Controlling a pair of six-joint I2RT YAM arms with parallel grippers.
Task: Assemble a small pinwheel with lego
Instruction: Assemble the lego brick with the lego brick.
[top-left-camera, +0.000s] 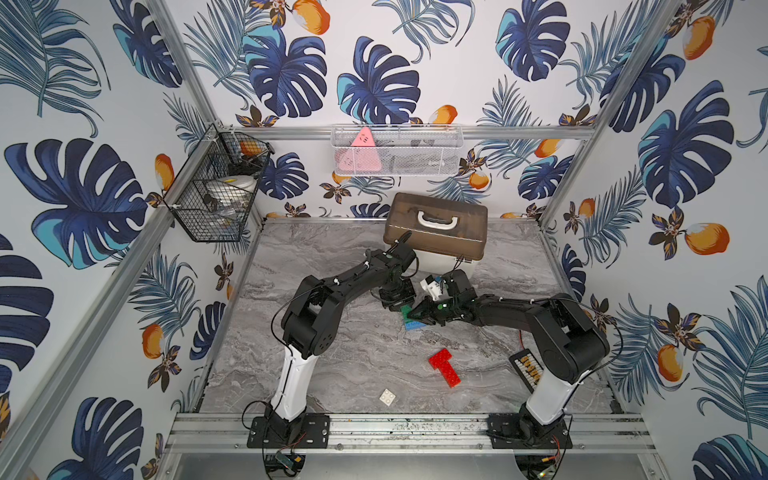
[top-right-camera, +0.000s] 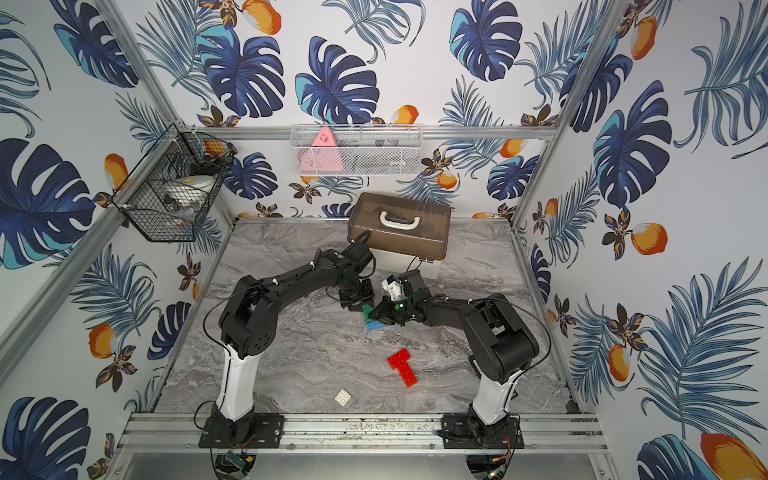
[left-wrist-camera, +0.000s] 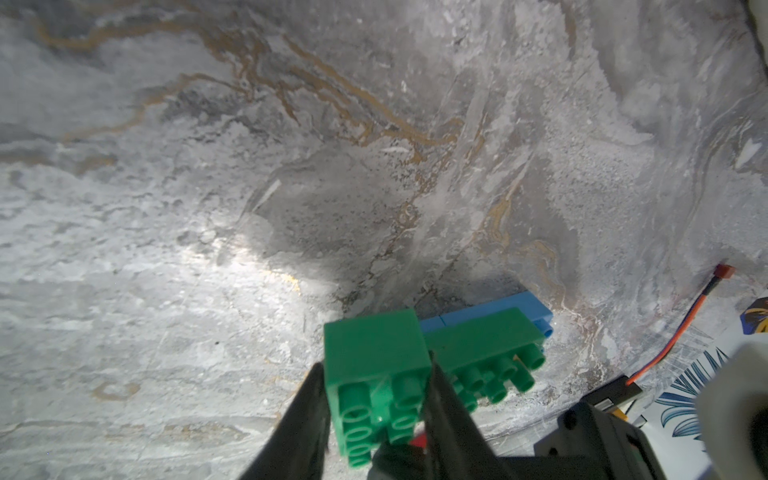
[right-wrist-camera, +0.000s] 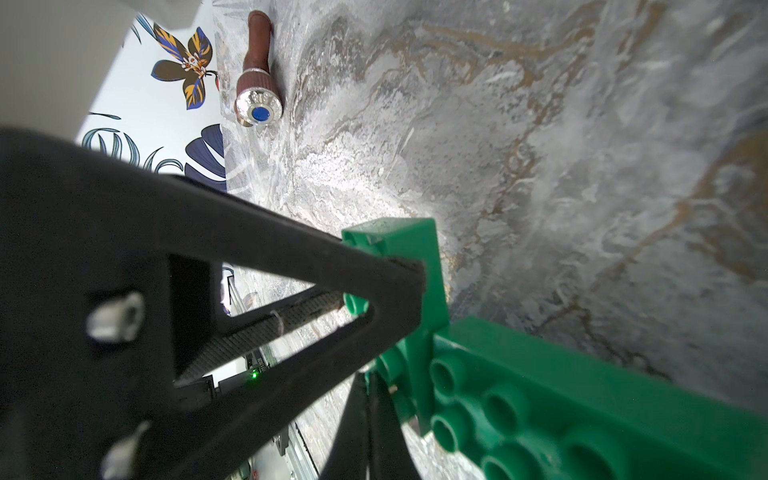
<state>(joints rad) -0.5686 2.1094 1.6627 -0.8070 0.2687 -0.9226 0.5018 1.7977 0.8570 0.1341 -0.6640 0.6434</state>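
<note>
The lego lies in groups, and no whole pinwheel is in view. My left gripper (left-wrist-camera: 374, 361) is opening around a green brick (left-wrist-camera: 376, 365) that butts against a second green brick (left-wrist-camera: 482, 345) sitting on blue bricks (left-wrist-camera: 528, 305). In both top views this cluster sits mid-table, green (top-left-camera: 406, 313) (top-right-camera: 368, 312) over blue (top-left-camera: 415, 325) (top-right-camera: 376, 326), half hidden under both grippers. My right gripper (right-wrist-camera: 370, 376) is shut and empty, with its tip at the joint of the two green bricks (right-wrist-camera: 582, 395). Two joined red bricks (top-left-camera: 444, 366) (top-right-camera: 402, 366) form a T. A white square brick (top-left-camera: 387, 395) (top-right-camera: 343, 397) lies near the front.
A brown-lidded box with a white handle (top-left-camera: 436, 228) stands behind the arms. A black tray with yellow beads (top-left-camera: 527, 368) lies by the right arm's base. A brown torch (right-wrist-camera: 257, 83) lies near the wall. Wire baskets (top-left-camera: 395, 151) hang on the walls.
</note>
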